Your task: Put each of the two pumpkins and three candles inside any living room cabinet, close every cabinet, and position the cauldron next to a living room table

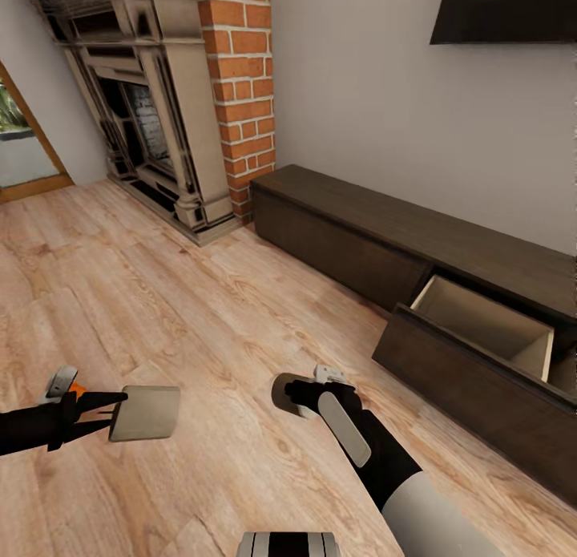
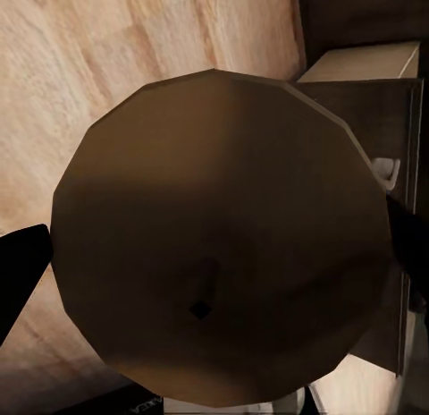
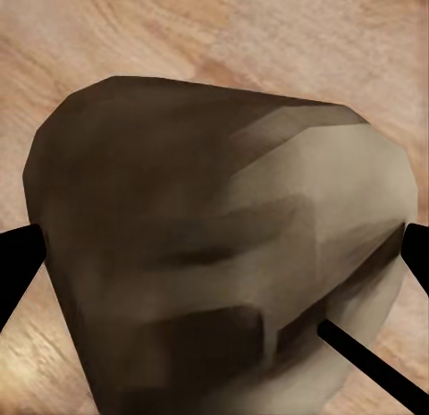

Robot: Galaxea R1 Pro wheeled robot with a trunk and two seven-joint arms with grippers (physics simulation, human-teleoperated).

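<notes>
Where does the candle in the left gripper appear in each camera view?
Head view: candle lower left, in the left gripper.
Left wrist view: its round end, centre.
Right wrist view: the other candle, in the right gripper.
Shared landmark: wooden floor.

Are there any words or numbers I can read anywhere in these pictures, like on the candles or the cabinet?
None can be read.
The candle in the left hand: plain, no label.
The candle in the right hand: plain too.
The cabinet: bare dark wood, no sign.
Faint marks at the left wrist view's lower edge: too blurred to read.
</notes>
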